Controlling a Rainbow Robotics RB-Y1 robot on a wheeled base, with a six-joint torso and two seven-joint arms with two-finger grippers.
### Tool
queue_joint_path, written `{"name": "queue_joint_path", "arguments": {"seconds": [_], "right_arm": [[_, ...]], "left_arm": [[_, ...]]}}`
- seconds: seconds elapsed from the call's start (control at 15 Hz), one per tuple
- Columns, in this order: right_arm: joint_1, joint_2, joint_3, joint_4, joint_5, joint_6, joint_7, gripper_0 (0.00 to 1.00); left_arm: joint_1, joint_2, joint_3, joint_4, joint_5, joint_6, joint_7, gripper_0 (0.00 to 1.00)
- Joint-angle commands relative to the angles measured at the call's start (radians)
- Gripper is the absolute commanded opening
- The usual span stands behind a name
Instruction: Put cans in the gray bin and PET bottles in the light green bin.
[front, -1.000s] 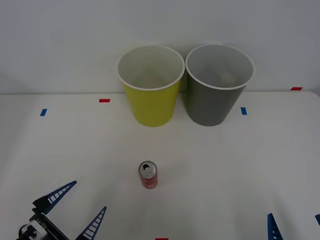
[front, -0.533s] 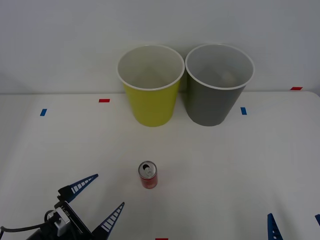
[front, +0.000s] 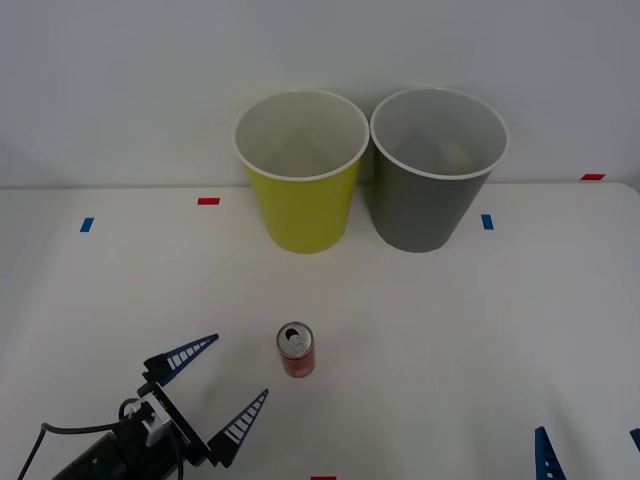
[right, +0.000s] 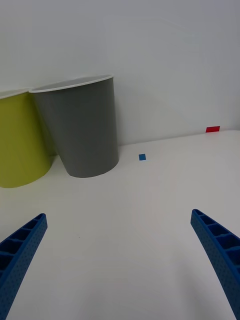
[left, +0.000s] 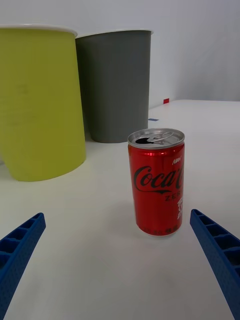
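Observation:
A small red can (front: 296, 352) with a silver top stands upright on the white table, in front of the bins. My left gripper (front: 240, 365) is open just left of and nearer than the can. In the left wrist view the can (left: 156, 185) stands a short way ahead of the left gripper (left: 118, 214), nearer one finger, touching neither. At the back stand the light green bin (front: 305, 205) and, to its right, the gray bin (front: 432, 200), side by side. My right gripper (front: 588, 432) is open at the front right, holding nothing. PET bottles are out of view.
Small red tape marks (front: 208, 201) and blue tape marks (front: 487, 221) lie flat on the table. A white wall (front: 120, 80) rises right behind the bins. The right wrist view faces the gray bin (right: 85, 130) and the light green bin (right: 20, 145) across bare table.
My left gripper has moved forward and to the right, closing in on the can, still open. The can, the bins and the right gripper have stayed put.

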Motion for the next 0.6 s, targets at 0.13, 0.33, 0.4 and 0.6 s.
{"name": "queue_joint_path", "arguments": {"seconds": [0.13,0.33,0.4,0.6], "right_arm": [[0.000,0.000,0.000,0.000,0.000,0.000,0.000,1.00],[0.000,0.000,0.000,0.000,0.000,0.000,0.000,1.00],[0.000,0.000,0.000,0.000,0.000,0.000,0.000,1.00],[0.000,0.000,0.000,0.000,0.000,0.000,0.000,1.00]], "left_arm": [[-0.047,-0.020,-0.035,0.022,0.005,0.001,0.000,1.00],[-0.157,-0.024,-0.164,0.066,0.082,-0.018,-0.003,1.00],[-0.185,-0.031,-0.184,0.082,0.090,-0.017,-0.003,1.00],[-0.219,-0.075,-0.196,0.108,0.110,-0.012,-0.006,1.00]]}}
